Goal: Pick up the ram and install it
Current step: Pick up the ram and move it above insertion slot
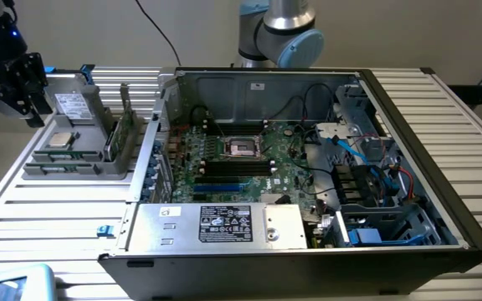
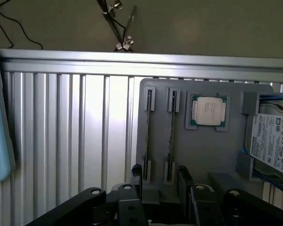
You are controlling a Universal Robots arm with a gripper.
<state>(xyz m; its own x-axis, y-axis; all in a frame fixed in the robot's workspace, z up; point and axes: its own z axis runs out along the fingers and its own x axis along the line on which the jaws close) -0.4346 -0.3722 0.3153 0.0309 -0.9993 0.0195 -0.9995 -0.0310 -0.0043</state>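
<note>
The thin green ram stick [image 1: 120, 139] stands on edge in the grey plastic parts tray [image 2: 198, 155], not yet picked up. The black gripper [image 2: 160, 181] hangs near that tray with its jaws spread and empty. Well apart from the tray, the motherboard's long black slots [image 1: 236, 167] look unfilled, so the whole job remains.

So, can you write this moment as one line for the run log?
tool: open, holds nothing, near tray | ram: upright in tray, not touched | computer case: open

Silver arm [image 1: 285, 15], blue joint cap [image 1: 304, 47]; black tool [image 2: 160, 178].
</note>
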